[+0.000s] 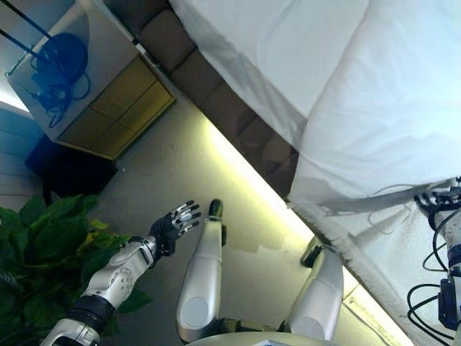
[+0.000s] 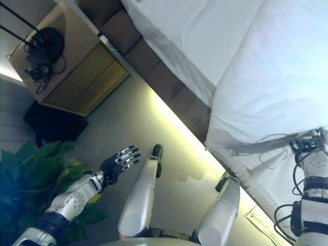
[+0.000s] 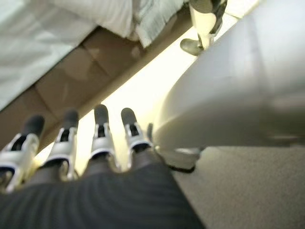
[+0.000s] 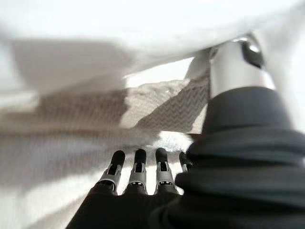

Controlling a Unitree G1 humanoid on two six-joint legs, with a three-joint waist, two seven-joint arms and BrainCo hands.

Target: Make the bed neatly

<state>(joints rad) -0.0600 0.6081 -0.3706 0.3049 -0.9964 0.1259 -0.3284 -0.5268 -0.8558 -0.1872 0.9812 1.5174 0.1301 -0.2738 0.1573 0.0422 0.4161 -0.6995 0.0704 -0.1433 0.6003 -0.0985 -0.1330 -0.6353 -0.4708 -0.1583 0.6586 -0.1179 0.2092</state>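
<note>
The head views show the left hand [image 1: 175,222] released over the floor, while the right wrist view shows the right hand's [image 4: 138,177] straight fingers under the white duvet [image 4: 143,33].

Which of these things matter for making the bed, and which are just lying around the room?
For the job:
white duvet
white sheet
bed base
right hand, fingers straight, at the bedding
left hand, open over the floor

Just around:
bedside cabinet
black lamp base with cord
green plant
</note>
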